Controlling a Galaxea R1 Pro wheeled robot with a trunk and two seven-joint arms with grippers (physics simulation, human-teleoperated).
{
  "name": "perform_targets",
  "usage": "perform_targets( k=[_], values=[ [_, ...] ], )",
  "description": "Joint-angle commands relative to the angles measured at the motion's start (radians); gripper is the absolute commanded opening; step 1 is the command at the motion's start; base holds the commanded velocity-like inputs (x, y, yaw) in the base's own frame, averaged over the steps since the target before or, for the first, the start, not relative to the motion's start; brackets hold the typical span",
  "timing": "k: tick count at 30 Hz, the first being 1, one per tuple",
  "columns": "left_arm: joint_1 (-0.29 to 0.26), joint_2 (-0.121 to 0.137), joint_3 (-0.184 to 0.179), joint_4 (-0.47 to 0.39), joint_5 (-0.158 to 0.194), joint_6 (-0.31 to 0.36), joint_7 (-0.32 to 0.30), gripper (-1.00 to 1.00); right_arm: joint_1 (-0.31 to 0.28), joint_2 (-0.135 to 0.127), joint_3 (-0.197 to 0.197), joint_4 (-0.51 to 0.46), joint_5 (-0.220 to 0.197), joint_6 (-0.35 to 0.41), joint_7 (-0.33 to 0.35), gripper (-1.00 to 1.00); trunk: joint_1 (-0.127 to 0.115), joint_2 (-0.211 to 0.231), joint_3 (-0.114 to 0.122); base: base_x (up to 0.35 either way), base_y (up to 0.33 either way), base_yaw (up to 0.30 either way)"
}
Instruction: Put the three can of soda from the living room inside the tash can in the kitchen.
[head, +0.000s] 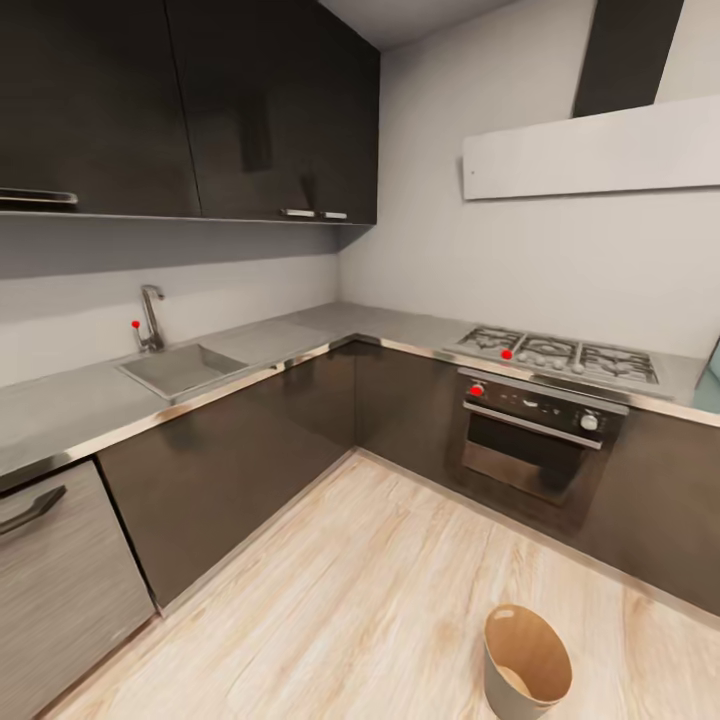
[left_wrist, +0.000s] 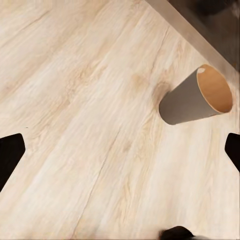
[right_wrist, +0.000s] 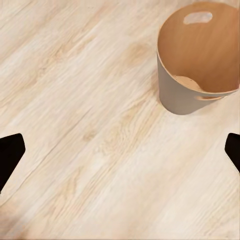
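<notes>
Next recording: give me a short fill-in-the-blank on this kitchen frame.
1. The trash can stands on the ____ floor.
2. Inside, the trash can holds ____ soda cans.
3. The sink is set into the ____ countertop.
4. The hob sits above the ____.

Missing: wood; no; grey; oven

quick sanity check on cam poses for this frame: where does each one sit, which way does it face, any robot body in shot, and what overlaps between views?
Head: on the robot's head, facing forward and down into the kitchen corner: sink, hob, oven, trash can on the wood floor.
Left wrist: near the left gripper, looking at the floor and trash can; dark fingertips at both edges.
Right wrist: near the right gripper, looking into the trash can; fingertips at both edges.
Shared: all three see the trash can and floor.
</notes>
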Motion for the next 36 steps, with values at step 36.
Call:
perform_targets(
  k=[36],
  values=[
    [0.0,0.0,0.0,0.012,-0.002,-0.001,-0.374,1.0,-0.321,-0.04,0.008,0.379,0.0,0.002,-0.345,1.0,0.0,0.0,0.0,0.093,0.0,0.0]
  ],
)
